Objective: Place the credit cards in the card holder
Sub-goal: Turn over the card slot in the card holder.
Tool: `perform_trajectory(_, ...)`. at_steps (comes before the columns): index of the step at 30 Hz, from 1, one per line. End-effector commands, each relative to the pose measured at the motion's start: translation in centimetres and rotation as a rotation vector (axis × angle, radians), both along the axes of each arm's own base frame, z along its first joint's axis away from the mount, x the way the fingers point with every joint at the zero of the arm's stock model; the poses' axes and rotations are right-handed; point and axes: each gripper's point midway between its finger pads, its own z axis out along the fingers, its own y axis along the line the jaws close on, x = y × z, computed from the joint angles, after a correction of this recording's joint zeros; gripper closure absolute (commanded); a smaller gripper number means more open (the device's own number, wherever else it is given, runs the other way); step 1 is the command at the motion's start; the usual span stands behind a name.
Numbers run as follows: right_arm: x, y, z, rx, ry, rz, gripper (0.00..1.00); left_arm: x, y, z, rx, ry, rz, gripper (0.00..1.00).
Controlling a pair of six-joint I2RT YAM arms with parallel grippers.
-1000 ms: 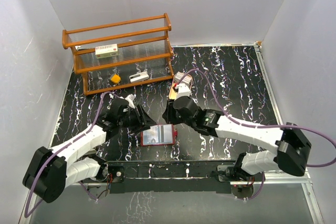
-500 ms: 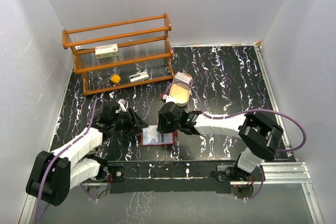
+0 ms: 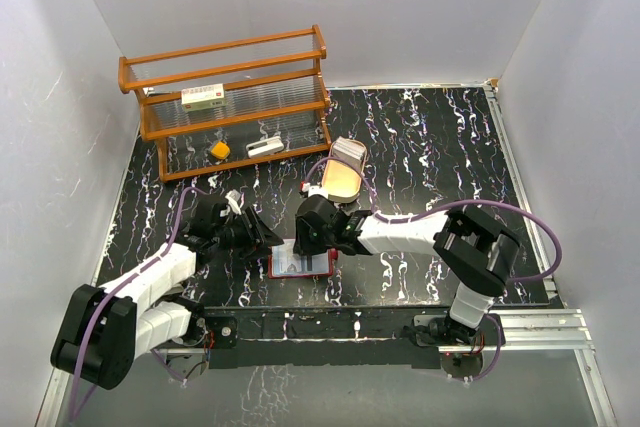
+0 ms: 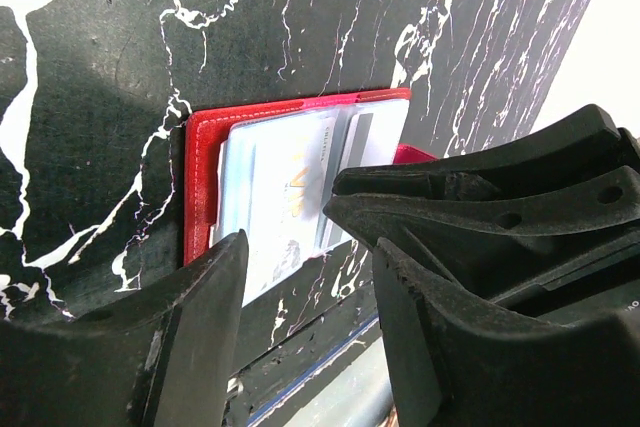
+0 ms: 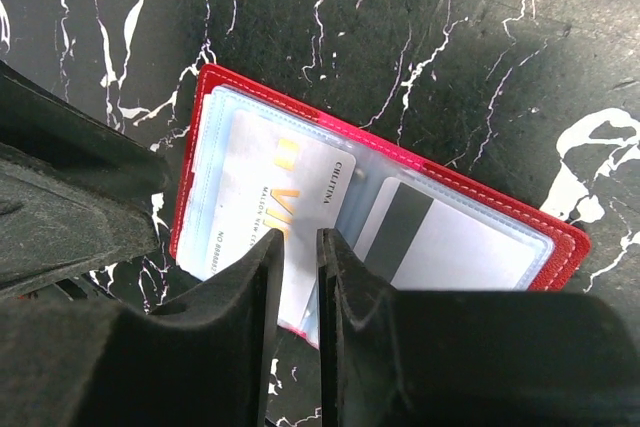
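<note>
Card holder point(image 3: 302, 263) open flat on the black marbled worktop point(image 3: 430, 147), lower centre of the overhead view; two credit cards point(image 5: 290, 187) sit in its pockets.

Holder: dark red, leather-like, stitched border, pale bluish clear sleeves inside, spread face-up. In the right wrist view it runs diagonally from upper left to lower right point(image 5: 205, 82); in the left wrist view it sits mid-frame point(image 4: 200, 177). The gold-lettered card point(image 4: 280, 187) is whitish with small black print, lies in one sleeve, and its lower end stays within the holder's edge. The striped card point(image 5: 450, 242) is pale with a dark band and lies flat in the neighbouring sleeve, just beside the first.
</note>
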Motion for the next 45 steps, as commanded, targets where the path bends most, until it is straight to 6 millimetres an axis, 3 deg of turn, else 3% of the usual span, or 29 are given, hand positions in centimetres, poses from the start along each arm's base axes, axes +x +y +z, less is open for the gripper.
perform_trajectory(1,1.2,0.8,1.0,0.018,-0.046,-0.021,0.82,-0.5,0.1,-0.2,-0.002,0.012,-0.019,0.48)
perform_trajectory(9,1.3,-0.2,-0.3,-0.046,-0.042,-0.031,0.86,-0.4,0.0,-0.3,-0.002,0.014,-0.020,0.48)
perform_trajectory(14,0.8,-0.7,-2.2,-0.092,-0.008,-0.022,0.87,-0.3,0.1,-0.1,-0.004,0.005,-0.008,0.48)
perform_trajectory(21,0.7,-1.2,-2.8,-0.125,-0.004,-0.023,1.00,-0.1,0.0,-0.3,-0.004,-0.009,-0.015,0.48)
perform_trajectory(34,0.5,-1.8,-4.0,-0.172,0.012,-0.020,1.00,0.4,0.1,-0.9,0.017,-0.032,-0.023,0.47)
perform_trajectory(45,0.5,-1.8,-3.8,-0.161,0.009,-0.018,1.00,0.5,-0.1,-1.5,0.005,-0.044,-0.031,0.47)
